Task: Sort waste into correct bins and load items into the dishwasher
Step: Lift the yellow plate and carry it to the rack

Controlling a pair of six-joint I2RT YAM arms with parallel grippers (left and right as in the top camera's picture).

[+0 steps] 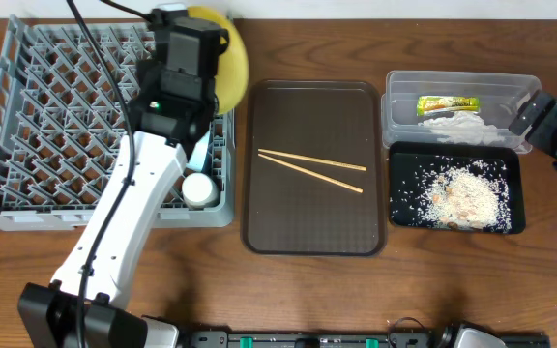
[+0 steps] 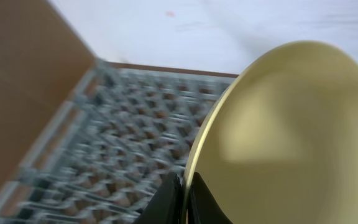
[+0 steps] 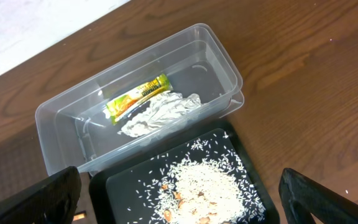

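Note:
My left gripper (image 2: pixel 185 202) is shut on the rim of the round yellow plate (image 2: pixel 284 137) and holds it on edge over the right back part of the grey dish rack (image 1: pixel 27 116); the plate shows in the overhead view (image 1: pixel 232 63). A small white cup (image 1: pixel 198 189) sits in the rack's front right corner. Two wooden chopsticks (image 1: pixel 312 167) lie on the brown tray (image 1: pixel 259 227). My right gripper (image 3: pixel 179 199) is open near the right end of the clear tub. The clear tub (image 3: pixel 216 46) holds the green-and-yellow wrapper (image 3: pixel 135 98) and the white tissue (image 3: pixel 157 113).
The rack fills the table's left side. The brown tray lies in the middle. The clear tub (image 1: pixel 399 82) and black tray (image 1: pixel 515 208) stand at the right. My left arm (image 1: pixel 114 242) crosses the rack's front edge. Bare wood runs along the front.

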